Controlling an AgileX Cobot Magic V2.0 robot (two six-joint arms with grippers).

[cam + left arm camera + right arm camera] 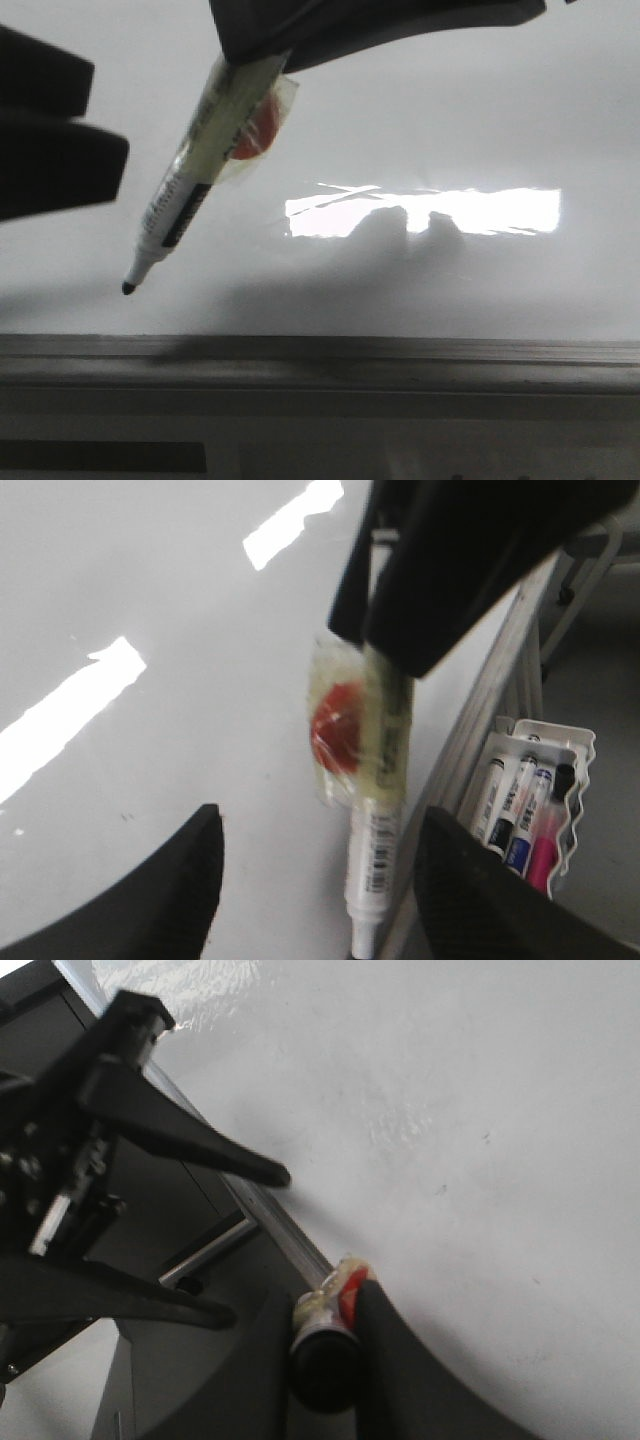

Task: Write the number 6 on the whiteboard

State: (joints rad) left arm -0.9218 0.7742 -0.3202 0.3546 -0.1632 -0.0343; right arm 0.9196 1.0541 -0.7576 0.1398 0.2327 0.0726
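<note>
The whiteboard [450, 120] is a glossy white sheet that fills most of each view. The number 6 is out of view. A white marker [190, 180] with clear tape and a red patch slants down to the left. Its black tip [129, 288] is in the air, well clear of the board. My right gripper [300, 40] is shut on the marker's upper end [325, 1345]. My left gripper [110, 112] stands open at the left, apart from the marker. In the left wrist view the marker [380, 810] hangs in front of the open left gripper [318, 820].
The board's grey metal frame [320, 355] runs along the near edge. A white tray [580, 745] with several markers stands beyond the frame [490, 710]. A bright rectangular glare patch [430, 212] lies on the board's middle.
</note>
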